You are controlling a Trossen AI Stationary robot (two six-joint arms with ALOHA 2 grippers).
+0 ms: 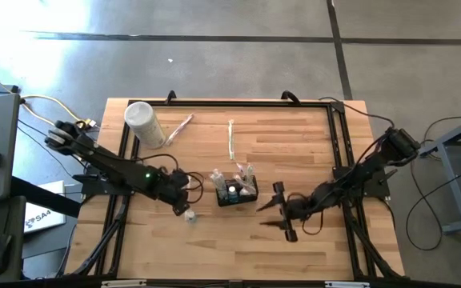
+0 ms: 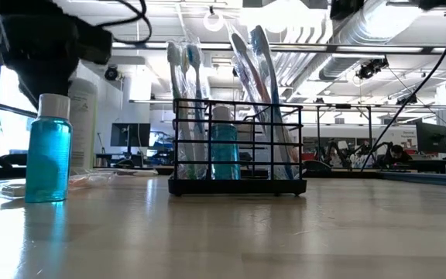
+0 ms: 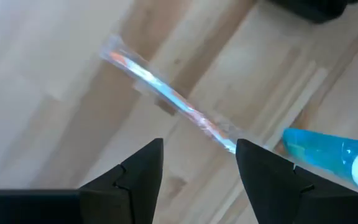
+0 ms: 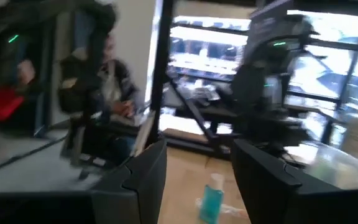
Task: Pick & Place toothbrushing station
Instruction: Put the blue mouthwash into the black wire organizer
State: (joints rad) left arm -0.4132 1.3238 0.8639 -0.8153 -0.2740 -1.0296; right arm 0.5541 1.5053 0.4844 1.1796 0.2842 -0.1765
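The toothbrushing station [image 1: 237, 193], a small black wire holder, stands on its base near the table's middle. It holds wrapped toothbrushes [image 2: 262, 85] and a blue bottle [image 2: 224, 147]. A second small blue bottle with a white cap [image 2: 49, 155] stands on the table to its left, and shows in the high view [image 1: 190, 214]. My left gripper [image 1: 186, 196] hovers open near that bottle, its fingers [image 3: 142, 168] apart over a wrapped toothbrush [image 3: 166, 96] lying on the wood. My right gripper [image 1: 269, 214] is open and empty, right of the holder.
A tall white canister [image 1: 144, 124] stands at the far left. Two wrapped toothbrushes [image 1: 181, 128] [image 1: 230, 140] lie on the far half of the table. A black frame [image 1: 338, 144] runs round the table's edges. A person [image 4: 110, 74] sits in the room beyond.
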